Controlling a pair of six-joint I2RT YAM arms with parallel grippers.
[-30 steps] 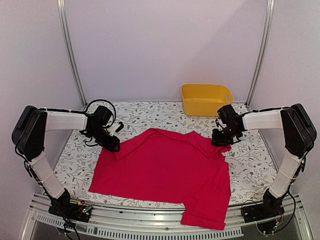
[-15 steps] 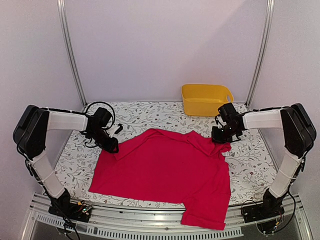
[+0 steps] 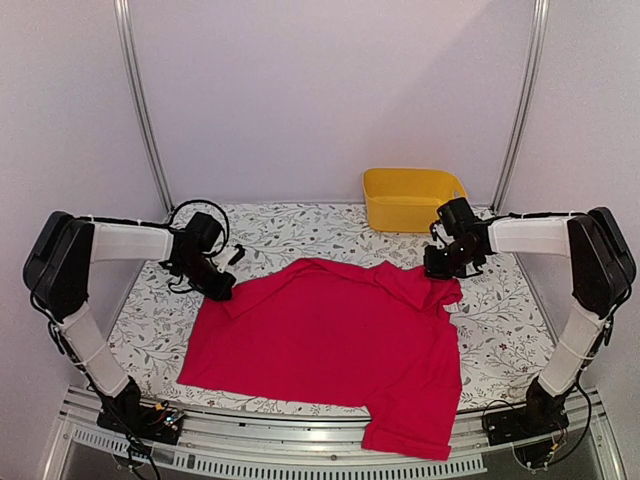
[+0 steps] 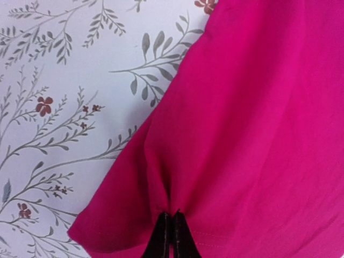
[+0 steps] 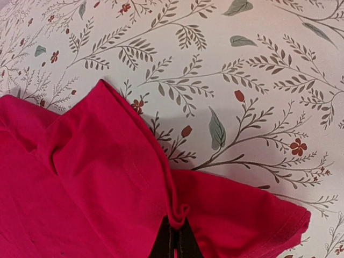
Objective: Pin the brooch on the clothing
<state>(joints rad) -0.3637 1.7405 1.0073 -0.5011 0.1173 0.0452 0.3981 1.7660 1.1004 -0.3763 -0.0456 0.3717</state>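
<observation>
Shirt (image 3: 330,345) now in both hands (image 3: 226,291) (image 3: 438,272)

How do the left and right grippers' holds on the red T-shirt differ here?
The left gripper pinches gathered cloth at a corner of the bottom hem, with a clear crease; the right gripper pinches a raised, folded-over ridge of sleeve. The right gripper sits near the yellow bin; the left gripper is far from it. Both are shut on the T-shirt.
</observation>
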